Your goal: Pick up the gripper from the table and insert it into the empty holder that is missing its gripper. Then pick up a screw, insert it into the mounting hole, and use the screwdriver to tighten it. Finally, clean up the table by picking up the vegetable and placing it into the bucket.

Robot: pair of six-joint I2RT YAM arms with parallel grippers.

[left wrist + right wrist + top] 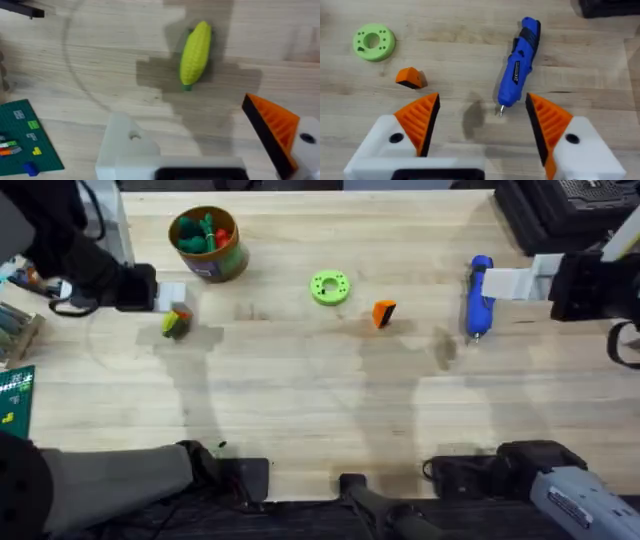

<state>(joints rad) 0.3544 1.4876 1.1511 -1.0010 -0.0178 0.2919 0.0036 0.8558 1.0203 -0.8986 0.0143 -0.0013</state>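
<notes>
Left gripper (210,150) spread over vegetable (195,53), holder (131,142) bare. Right gripper (482,122) spread, screwdriver (519,65) near. Bucket (228,262) contents probably toys. Wood table (300,390).

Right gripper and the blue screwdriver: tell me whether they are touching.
Apart. The right wrist view shows the right gripper open, with bare table between the screwdriver tip and both orange pads; the tool lies ahead of the fingers, untouched.

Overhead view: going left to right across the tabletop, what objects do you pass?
Yellow-green toy corn → olive-green bucket holding green and red toy vegetables → green disc with holes → orange wedge fingertip → blue powered screwdriver.
</notes>
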